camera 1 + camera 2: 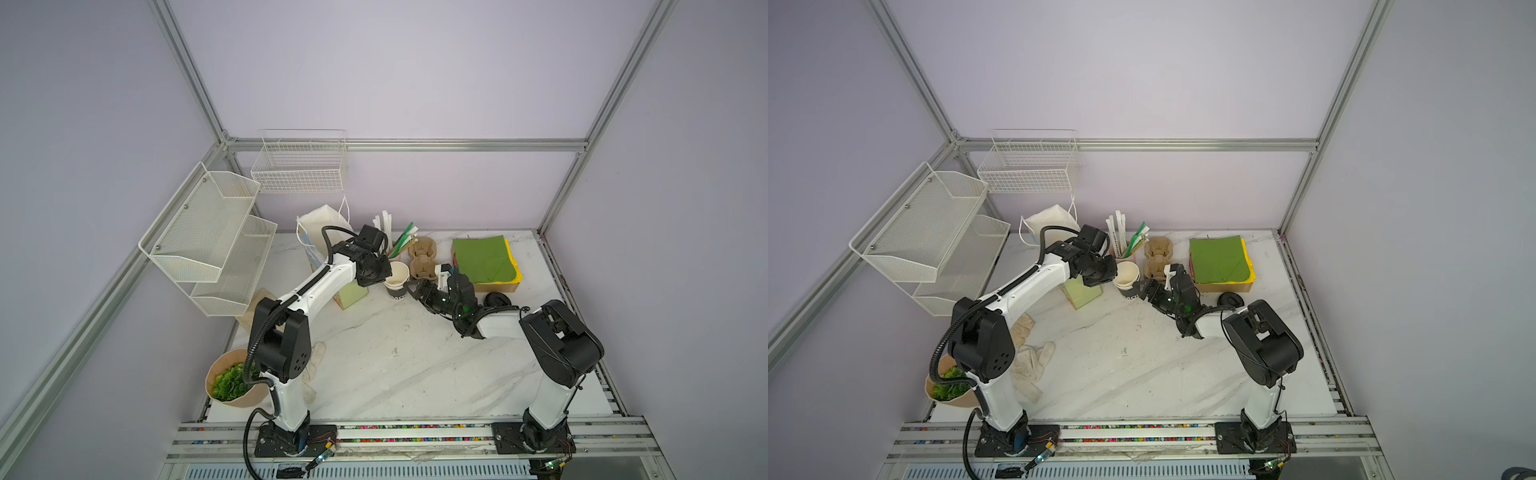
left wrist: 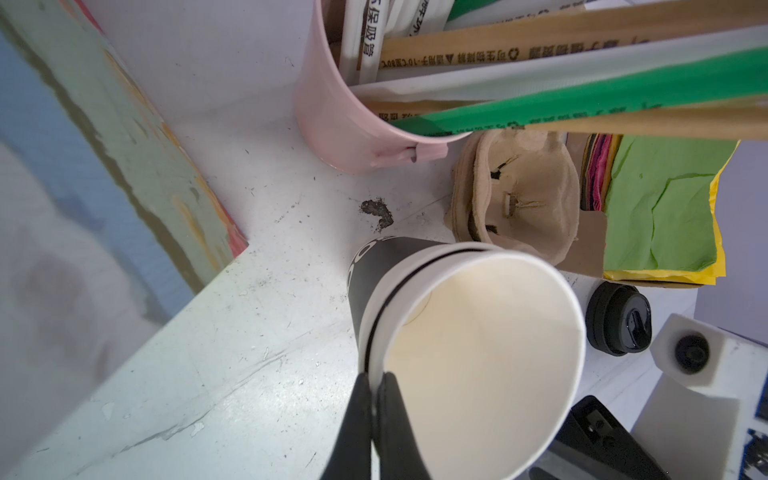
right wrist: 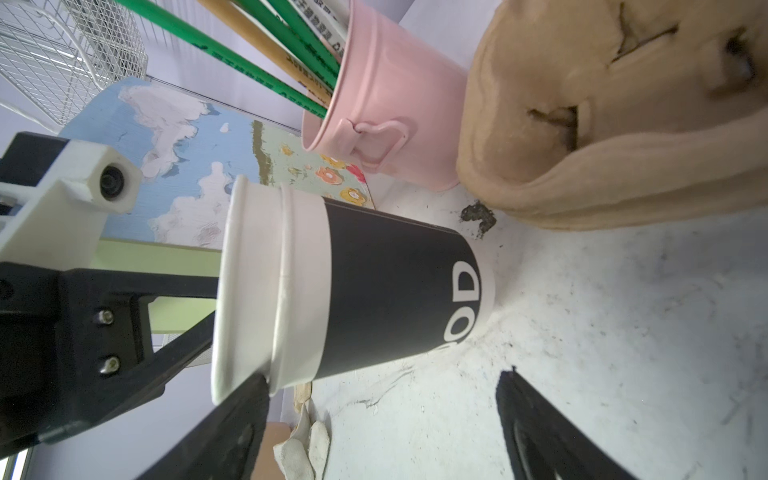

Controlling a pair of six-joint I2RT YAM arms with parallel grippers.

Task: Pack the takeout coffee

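Observation:
Two black paper cups (image 1: 397, 283) (image 1: 1128, 281) stand nested on the marble table, both without lids; a lidded takeout coffee is out of view. The inner cup (image 2: 478, 353) (image 3: 245, 291) rides a little high in the outer cup (image 2: 376, 266) (image 3: 395, 286), which carries white lettering. My left gripper (image 2: 376, 380) (image 1: 388, 271) is shut on the inner cup's rim, one finger inside and one outside. My right gripper (image 3: 380, 376) (image 1: 417, 291) stands open just right of the stack, holding nothing. A round black lid (image 1: 497, 300) (image 2: 618, 318) lies apart on the table.
Behind the stack are a pink cup of straws (image 1: 395, 249), a cardboard cup carrier (image 1: 424, 257) and green napkins on a brown box (image 1: 484, 259). A printed paper bag (image 1: 328, 245) stands left of the cups. A potted plant (image 1: 230, 380) and gloves (image 1: 1030, 361) lie near the left arm's base.

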